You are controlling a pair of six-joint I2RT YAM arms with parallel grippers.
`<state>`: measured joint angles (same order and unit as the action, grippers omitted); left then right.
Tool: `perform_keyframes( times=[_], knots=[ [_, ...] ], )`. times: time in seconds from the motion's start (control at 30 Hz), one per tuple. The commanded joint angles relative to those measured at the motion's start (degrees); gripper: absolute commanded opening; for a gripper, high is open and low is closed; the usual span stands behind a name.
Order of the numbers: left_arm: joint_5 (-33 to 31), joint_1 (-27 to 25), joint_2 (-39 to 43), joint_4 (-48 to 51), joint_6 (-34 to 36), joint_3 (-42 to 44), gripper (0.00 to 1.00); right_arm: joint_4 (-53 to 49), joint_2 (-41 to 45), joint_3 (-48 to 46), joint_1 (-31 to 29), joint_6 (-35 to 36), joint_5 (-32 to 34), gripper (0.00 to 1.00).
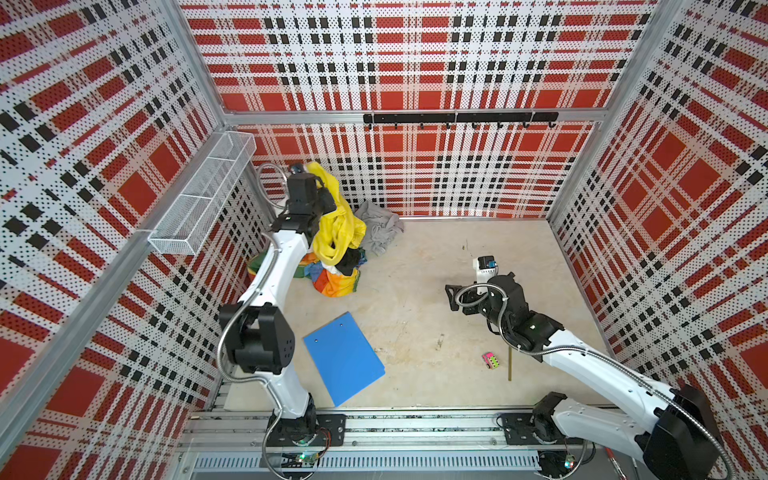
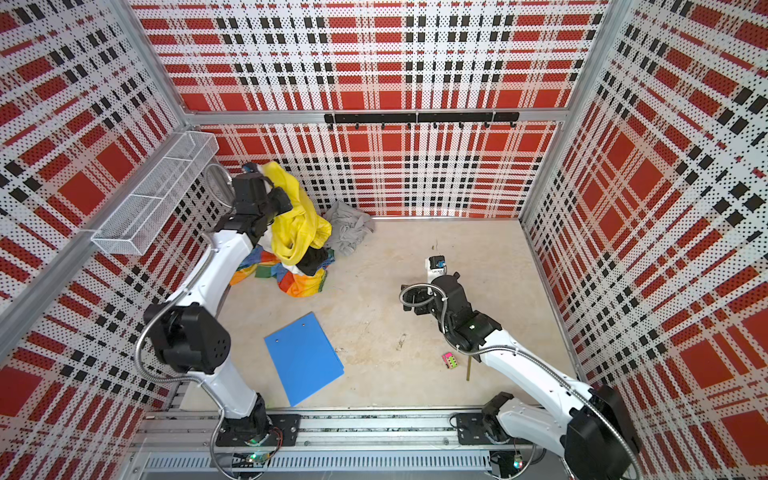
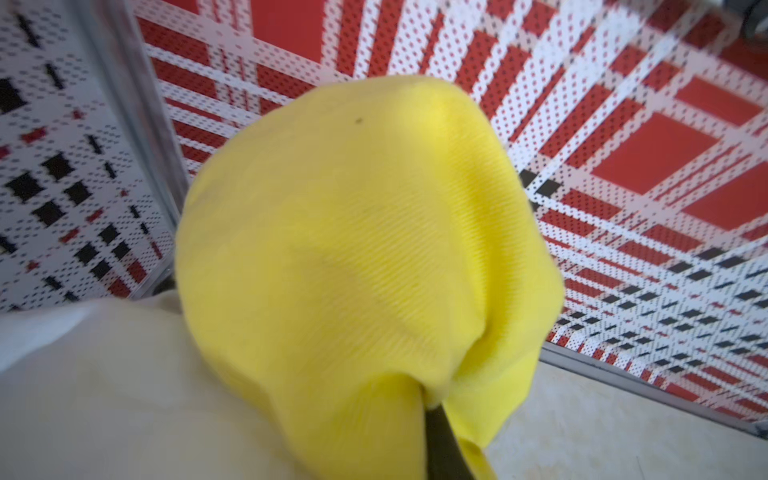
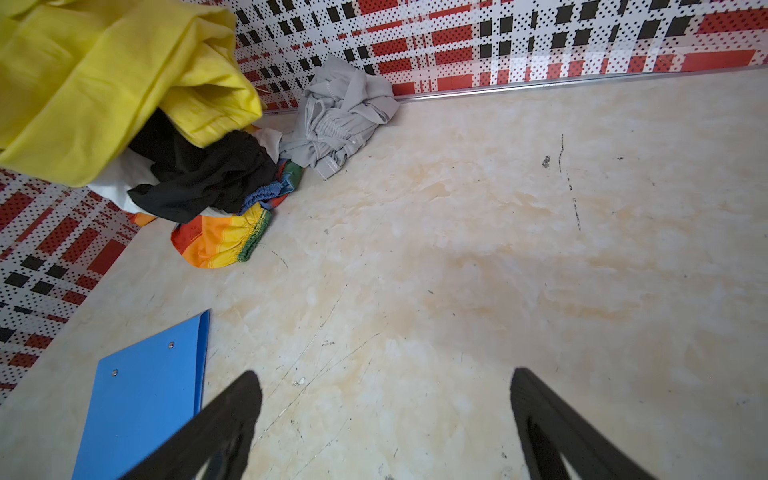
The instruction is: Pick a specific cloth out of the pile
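Yellow garment [image 3: 353, 249] pinched in our left gripper [image 1: 318, 176]: we'd drop it aside, then our spread right gripper [image 4: 384, 374] takes the rainbow cloth [image 4: 216, 241].

No legible writing in any view.
A white module [image 2: 433, 273] on the right arm's wrist carries a few small dark marks, too small to read; the pile [image 4: 199, 174] shows plain and striped fabric, no readable letters.

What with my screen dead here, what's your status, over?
Left gripper shut on yellow garment, held high. Right gripper open, empty. Striped cloth on table, under black garment, white garment.
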<state>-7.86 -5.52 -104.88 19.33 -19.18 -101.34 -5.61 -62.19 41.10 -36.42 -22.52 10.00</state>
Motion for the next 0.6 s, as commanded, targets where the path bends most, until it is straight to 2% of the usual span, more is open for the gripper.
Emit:
perform_keyframes(
  times=[0.0, 0.13, 0.27, 0.4, 0.57],
  knots=[
    [-0.60, -2.80, -7.21, -1.39, 3.26, -2.97, 0.03, 0.21, 2.20, -0.82, -0.31, 0.46, 1.68, 1.00],
    [2.61, -5.00, -12.68, -2.67, 1.25, -1.62, 0.08, -0.46, 2.69, -0.94, -0.31, 0.64, 2.63, 1.00],
    [3.58, -5.03, -16.07, -3.22, -2.06, 1.22, 0.13, -0.28, 2.36, -0.88, -0.31, 0.73, 2.39, 1.00],
    [7.78, -3.91, -17.95, -5.75, -4.84, 4.12, 0.36, 0.24, 1.65, -0.86, -0.28, 0.81, 1.95, 1.00],
    [10.17, -4.02, -19.53, -5.70, -4.51, 2.59, 0.61, 0.43, 1.46, -0.68, -0.31, 0.65, 1.78, 1.00]
  ],
)
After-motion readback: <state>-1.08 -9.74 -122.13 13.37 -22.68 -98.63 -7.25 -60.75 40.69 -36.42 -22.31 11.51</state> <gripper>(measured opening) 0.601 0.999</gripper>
